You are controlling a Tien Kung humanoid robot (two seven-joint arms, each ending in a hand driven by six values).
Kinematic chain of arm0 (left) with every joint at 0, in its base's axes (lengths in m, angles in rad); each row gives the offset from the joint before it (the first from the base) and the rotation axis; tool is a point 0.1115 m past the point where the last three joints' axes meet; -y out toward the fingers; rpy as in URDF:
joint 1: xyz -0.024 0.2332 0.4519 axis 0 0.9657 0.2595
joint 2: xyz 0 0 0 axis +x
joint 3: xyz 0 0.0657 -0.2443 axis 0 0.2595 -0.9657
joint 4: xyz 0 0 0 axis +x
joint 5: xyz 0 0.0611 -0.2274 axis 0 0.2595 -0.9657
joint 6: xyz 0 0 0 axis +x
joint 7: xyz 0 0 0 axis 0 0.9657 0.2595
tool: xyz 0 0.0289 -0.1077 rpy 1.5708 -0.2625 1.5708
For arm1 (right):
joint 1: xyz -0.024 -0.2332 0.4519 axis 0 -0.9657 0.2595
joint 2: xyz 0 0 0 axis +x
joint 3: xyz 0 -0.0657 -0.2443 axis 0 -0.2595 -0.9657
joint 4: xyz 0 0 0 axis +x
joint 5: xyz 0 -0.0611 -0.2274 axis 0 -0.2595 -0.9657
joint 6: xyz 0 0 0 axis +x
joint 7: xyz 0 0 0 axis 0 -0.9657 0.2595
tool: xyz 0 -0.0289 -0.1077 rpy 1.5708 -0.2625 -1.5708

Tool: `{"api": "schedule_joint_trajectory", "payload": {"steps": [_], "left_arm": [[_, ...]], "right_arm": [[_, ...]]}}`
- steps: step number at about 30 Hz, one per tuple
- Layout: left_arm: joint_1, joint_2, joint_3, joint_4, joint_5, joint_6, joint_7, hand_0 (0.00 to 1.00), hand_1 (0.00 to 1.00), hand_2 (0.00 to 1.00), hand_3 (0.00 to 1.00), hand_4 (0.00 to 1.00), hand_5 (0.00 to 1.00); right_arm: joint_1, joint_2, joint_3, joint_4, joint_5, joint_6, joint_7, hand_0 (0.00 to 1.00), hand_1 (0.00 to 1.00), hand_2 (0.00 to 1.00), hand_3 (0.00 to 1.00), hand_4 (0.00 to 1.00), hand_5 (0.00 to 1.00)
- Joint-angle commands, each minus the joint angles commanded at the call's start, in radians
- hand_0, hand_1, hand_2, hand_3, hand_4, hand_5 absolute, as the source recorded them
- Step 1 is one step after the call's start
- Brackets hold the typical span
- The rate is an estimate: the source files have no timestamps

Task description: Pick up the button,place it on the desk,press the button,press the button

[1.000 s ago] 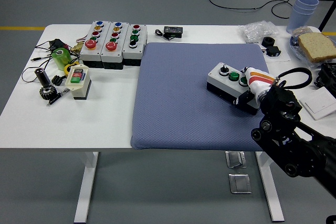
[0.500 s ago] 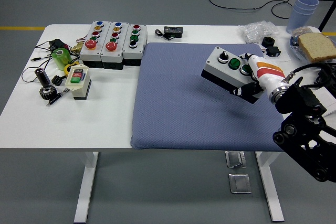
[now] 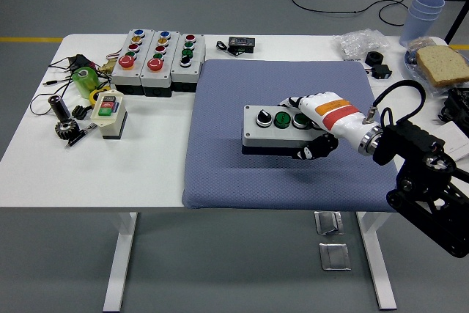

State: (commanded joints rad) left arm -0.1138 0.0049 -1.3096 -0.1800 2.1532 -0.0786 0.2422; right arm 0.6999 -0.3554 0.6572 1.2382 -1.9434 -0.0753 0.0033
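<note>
So since a second ago your right hand point(image 3: 320, 124) has hauled the button box point(image 3: 278, 127) off the right side of the blue mat point(image 3: 220, 144) and swung it left toward the middle, and it's now sitting level instead of tilted. Judging by the shadow under it, it's probably just above the mat and not set down yet.

Handling-wise, it looks like a rigid plastic enclosure, blocky, likely some weight to it, and the smooth sides could slip. Your grip is at its right end, fingers curled over the top edge and thumb underneath, so the whole left part hangs out unsupported. I'd keep it flat and lower it gently so it doesn't lever out of your hand.

The box extends left from your palm, its row of buttons facing up, green ones close to your fingers.

Farther back, the three spare control boxes point(image 3: 158, 56) sit at the table's back left, side by side. Left hand isn't visible.
</note>
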Motion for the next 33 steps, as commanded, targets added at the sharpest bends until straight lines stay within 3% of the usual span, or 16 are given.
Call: {"api": "schedule_joint_trajectory", "payload": {"steps": [3,4,28,29,33], "left_arm": [[0.000,0.000,0.000,0.000,0.001,-0.001,0.000,0.651,0.648,0.643,0.547,0.313,0.855],[0.000,0.000,0.000,0.000,0.001,-0.001,0.000,0.651,0.648,0.643,0.546,0.311,0.848],[0.005,-0.003,0.000,0.000,0.009,-0.007,0.001,0.651,0.648,0.643,0.546,0.309,0.846],[0.006,-0.003,0.000,0.000,0.009,-0.007,0.001,0.651,0.648,0.643,0.546,0.309,0.849],[0.007,-0.004,-0.001,0.000,0.013,-0.008,0.000,0.651,0.648,0.643,0.546,0.309,0.849]], "right_arm": [[0.003,0.005,-0.009,-0.011,0.002,0.005,0.007,0.207,0.136,0.336,0.467,0.682,0.119],[0.004,0.007,-0.012,-0.016,0.003,0.008,0.009,0.300,0.165,0.372,0.464,0.683,0.116],[-0.004,0.037,-0.035,-0.088,-0.023,0.038,-0.015,0.361,0.251,0.456,0.504,0.688,0.114],[-0.005,0.037,-0.034,-0.088,-0.024,0.037,-0.017,0.514,0.407,0.522,0.566,0.751,0.122],[-0.012,0.036,-0.026,-0.087,-0.053,0.040,-0.025,0.514,0.407,0.522,0.566,0.751,0.122]]}}
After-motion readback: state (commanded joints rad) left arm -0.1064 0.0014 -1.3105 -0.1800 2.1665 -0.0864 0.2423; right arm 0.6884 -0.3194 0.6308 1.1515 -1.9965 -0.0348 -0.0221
